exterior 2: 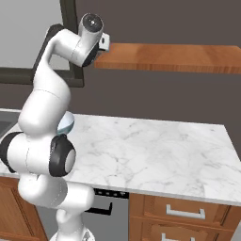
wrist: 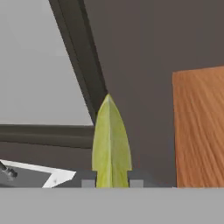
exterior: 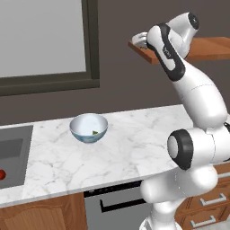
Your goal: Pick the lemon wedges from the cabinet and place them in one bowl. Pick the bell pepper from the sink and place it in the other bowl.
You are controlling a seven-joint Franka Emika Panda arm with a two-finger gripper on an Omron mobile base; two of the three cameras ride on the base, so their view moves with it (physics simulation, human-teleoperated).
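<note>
My gripper (wrist: 112, 183) is shut on a yellow-green lemon wedge (wrist: 111, 144), which points away from the hand between the two finger tips. In the left base view the gripper (exterior: 142, 40) is up at the left end of the cabinet shelf (exterior: 207, 47). The right base view shows the hand (exterior 2: 103, 42) at that same shelf end (exterior 2: 174, 56). A bowl (exterior: 89, 127) stands on the marble counter with a small lemon wedge (exterior: 95, 132) inside it. The red bell pepper (exterior: 2, 174) lies in the sink (exterior: 12, 150) at the far left.
A dark-framed window (exterior: 45, 40) fills the wall behind the counter (exterior: 126, 148). Wooden drawers (exterior 2: 183, 214) and a dishwasher front (exterior: 112, 206) sit below the counter edge. The arm hides part of the bowl (exterior 2: 66, 123) in the right base view.
</note>
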